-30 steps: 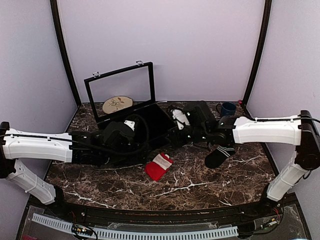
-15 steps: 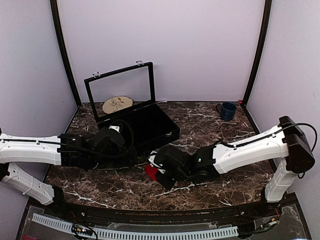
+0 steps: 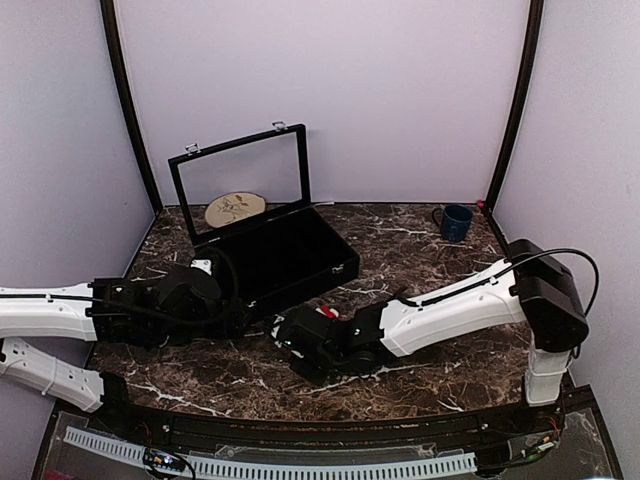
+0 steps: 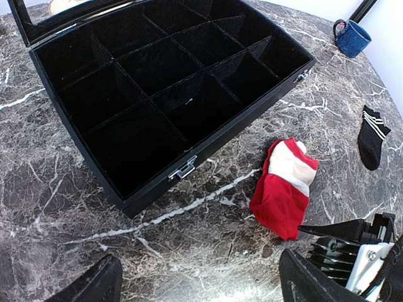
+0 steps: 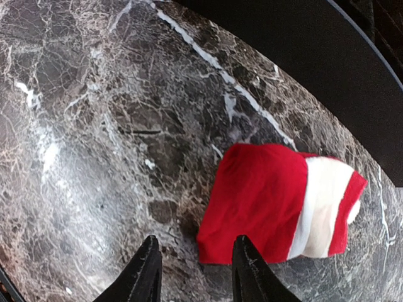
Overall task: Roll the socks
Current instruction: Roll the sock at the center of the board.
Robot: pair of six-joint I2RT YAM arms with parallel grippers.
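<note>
Right gripper (image 5: 196, 251) moved beside folded red sock (image 5: 264, 207) on veined marble table (image 5: 94, 126).

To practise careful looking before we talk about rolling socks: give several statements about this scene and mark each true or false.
1. The red sock lies on the marble table, outside the black case. True.
2. The black sock lies in a compartment of the case. False: the black sock lies on the table, apart from the red sock; the compartments in view hold nothing.
3. The case's lid stands open. True.
4. The left gripper has its jaws shut on the red sock. False: the left gripper's jaws stand wide apart and hold nothing.
</note>
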